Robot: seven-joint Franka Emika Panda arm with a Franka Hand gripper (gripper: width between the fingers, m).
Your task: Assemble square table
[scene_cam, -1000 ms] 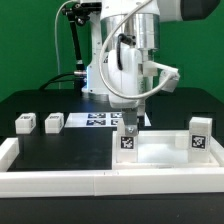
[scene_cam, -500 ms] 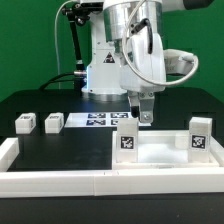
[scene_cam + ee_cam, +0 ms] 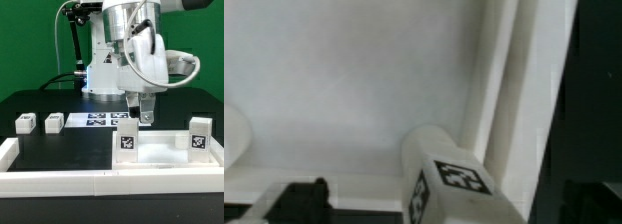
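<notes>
"On the white tabletop [image 3: 165, 157], where is the leg block [image 3: 127, 138]?"
"Upright at its corner, just below the gripper [image 3: 144, 116], toward the exterior view's left. Jaws seem parted, empty."

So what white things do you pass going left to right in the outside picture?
Far-left leg block → second leg block → marker board → tagged standing leg → far-right leg.

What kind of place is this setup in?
Most likely a robotics lab bench: a robot arm stands at a black table before a green backdrop, and a marker board and tagged white leg blocks lie on the table.
</notes>
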